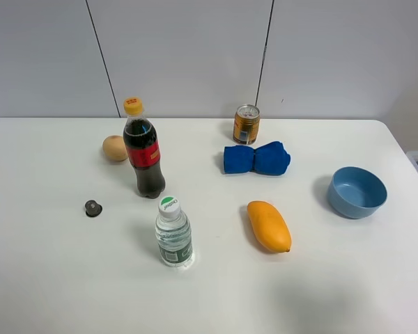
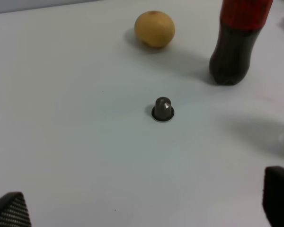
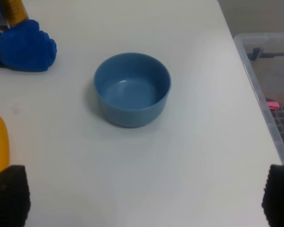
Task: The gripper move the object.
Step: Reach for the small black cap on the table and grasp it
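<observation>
object [image 1: 93, 207]: stands on worktop [image 1: 42, 278], left side, near cola bottle [image 1: 144, 149] and ball [image 1: 115, 148], touching neither
left gripper [image 2: 144, 208]: jaws wide apart, empty; object lies ahead of them, untouched
right gripper [image 3: 143, 201]: jaws wide apart, empty, above worktop just short of bowl [image 3: 132, 89]
</observation>
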You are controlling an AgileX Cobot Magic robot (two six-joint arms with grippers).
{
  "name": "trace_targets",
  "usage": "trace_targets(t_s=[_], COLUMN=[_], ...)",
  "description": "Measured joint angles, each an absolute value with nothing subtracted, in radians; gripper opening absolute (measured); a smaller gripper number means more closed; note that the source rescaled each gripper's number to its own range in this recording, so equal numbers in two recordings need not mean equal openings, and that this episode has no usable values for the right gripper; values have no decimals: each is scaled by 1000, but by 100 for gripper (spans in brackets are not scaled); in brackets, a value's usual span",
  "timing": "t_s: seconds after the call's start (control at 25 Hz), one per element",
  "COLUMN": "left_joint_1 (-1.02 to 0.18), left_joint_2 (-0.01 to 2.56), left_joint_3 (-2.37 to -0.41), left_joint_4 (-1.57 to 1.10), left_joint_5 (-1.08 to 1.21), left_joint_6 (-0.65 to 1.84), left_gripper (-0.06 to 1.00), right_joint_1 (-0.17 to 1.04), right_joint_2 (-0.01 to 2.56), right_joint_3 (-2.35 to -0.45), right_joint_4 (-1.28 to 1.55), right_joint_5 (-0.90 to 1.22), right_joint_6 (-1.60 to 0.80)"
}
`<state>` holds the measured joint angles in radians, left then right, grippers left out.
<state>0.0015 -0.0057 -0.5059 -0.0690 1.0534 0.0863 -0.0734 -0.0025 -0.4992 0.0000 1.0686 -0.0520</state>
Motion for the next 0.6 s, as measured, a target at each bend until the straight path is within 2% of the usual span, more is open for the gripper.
trace_targets(t_s=[0.6], left_joint_1=[2], left_joint_2=[-6], left_joint_3=[-506], left_joint_4=[-69], left_joint_5=[1053], left_joint_6=[86], left_gripper=[100], right_joint_1=[-73], right_joint_2=[-3], right_joint_3=[-499], right_joint_4=[0], right_joint_5=[1069], right_joint_6=[-52])
